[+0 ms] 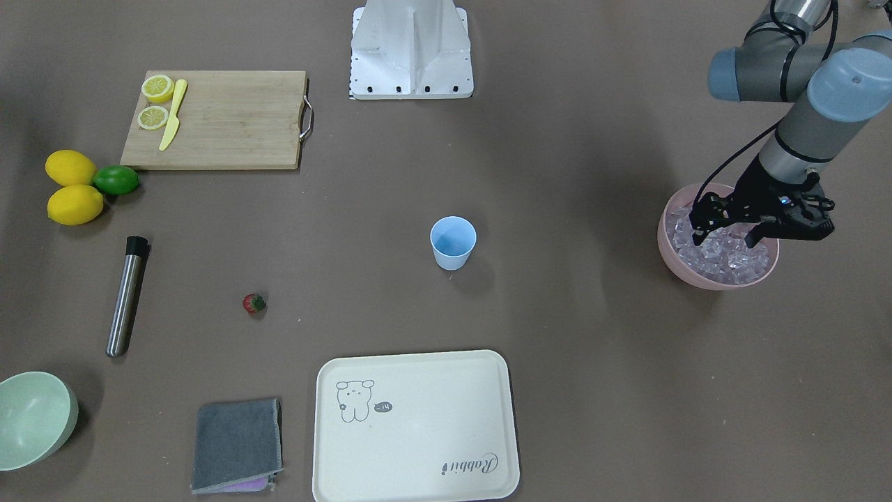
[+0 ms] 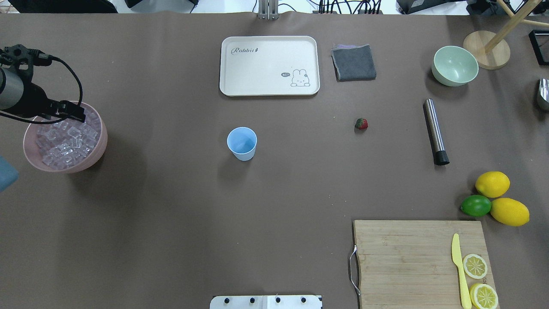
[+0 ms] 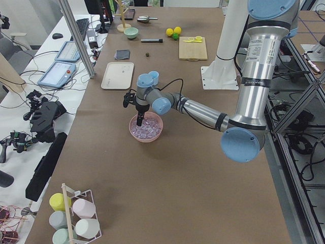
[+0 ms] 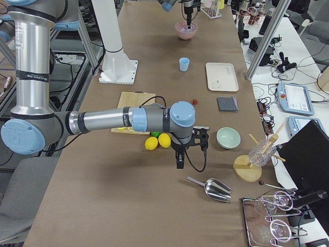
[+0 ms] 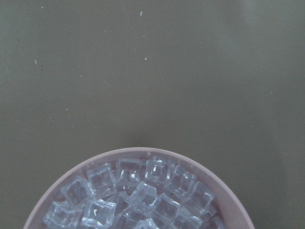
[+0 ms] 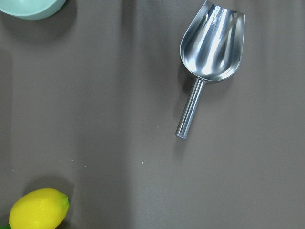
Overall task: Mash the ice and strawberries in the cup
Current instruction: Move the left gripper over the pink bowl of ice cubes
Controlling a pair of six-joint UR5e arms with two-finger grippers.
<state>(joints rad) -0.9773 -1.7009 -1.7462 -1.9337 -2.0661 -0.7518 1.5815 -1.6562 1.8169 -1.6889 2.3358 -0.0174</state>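
Our left hand (image 1: 726,237), fingers apart, hangs over ice (image 1: 739,263) in a pink bowl (image 1: 670,254). We cannot tell whether our right hand (image 4: 179,163) is open.

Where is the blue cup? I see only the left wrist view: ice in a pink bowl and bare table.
Observer: The cup stands upright near the middle of the table, well apart from the pink bowl.
Operator: Is the left gripper open?
Observer: Yes, the left gripper is open, with its fingers over the ice in the bowl.
Operator: And the strawberry?
Observer: The strawberry lies alone on the table, to the robot's right of the cup.
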